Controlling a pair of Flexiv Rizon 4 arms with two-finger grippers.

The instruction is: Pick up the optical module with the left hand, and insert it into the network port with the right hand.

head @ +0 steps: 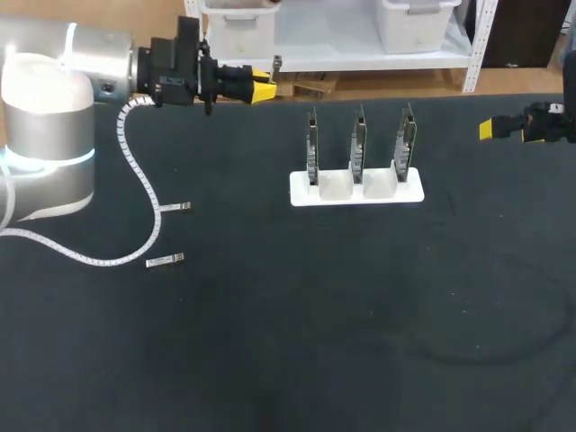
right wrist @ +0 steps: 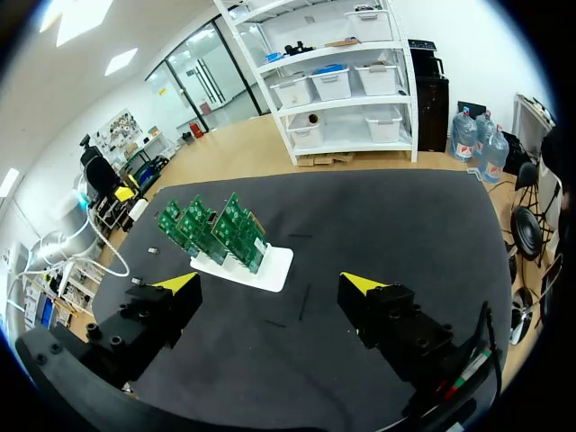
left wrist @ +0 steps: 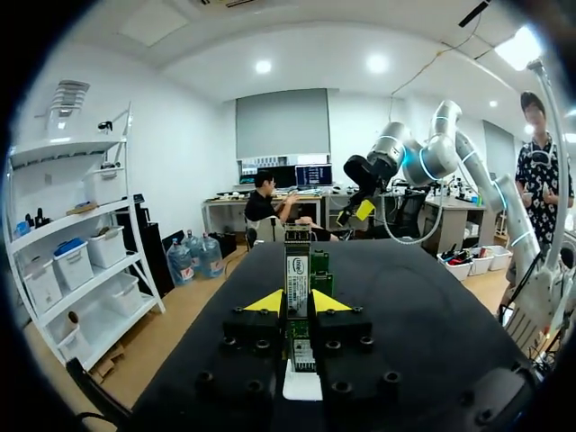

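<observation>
Tabletop (head: 270, 342) shows on my head feed as one dark surface. Two small silver pieces that I take for optical modules lie flat on its left part. The farther optical module (head: 175, 207) sits just beside the white coiled conduit (head: 135, 180) that drapes down from my left arm. The nearer optical module (head: 165, 261) lies close to the conduit's lower loop. Neither one is in a tool.

Around the middle of the far half, three green circuit boards (head: 359, 144) stand upright, side by side, in a white stand (head: 355, 191). I cannot make out a network port on any of them.

My left tool (head: 261, 87) hangs in the air near the tabletop's far edge, to the left of the stand, pointing right toward the boards and not touching them. On its wrist feed the two yellow tips stand only a narrow slot apart with a silver optical module pinched between them. Beyond the module I see the boards edge-on, lined up one behind another, with a bit of the white stand below.

My right tool (head: 493, 129) is off by the right side of the tabletop, well apart from the stand and pointing left. On its wrist feed the fingers are spread wide and hold nothing. The boards and stand are ahead of it, with bare dark tabletop in between.
</observation>
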